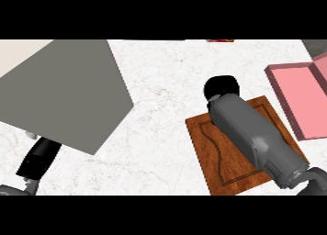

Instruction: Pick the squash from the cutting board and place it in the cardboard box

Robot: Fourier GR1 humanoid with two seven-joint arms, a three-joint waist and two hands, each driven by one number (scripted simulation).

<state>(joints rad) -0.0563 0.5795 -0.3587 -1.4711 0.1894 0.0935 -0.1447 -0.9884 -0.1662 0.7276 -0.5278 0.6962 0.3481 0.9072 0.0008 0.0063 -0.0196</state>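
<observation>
Squash: hidden | right hand (221, 87) above cutting board (214, 151), fingers can't tell | left hand (39, 158) likewise | box (308, 103) right

A white marbled bench (159, 78) with faint reddish veining fills most of the view. A large grey panel (64, 92) lies across its left part, one corner pointing down, and a pale cream area (10, 57) shows beyond the panel's upper left edge. At the top edge, right of centre, sits a small red thing (220, 40) (cut off by the frame, perhaps a package). A dark grey patch (321, 46) occupies the top right corner.
</observation>
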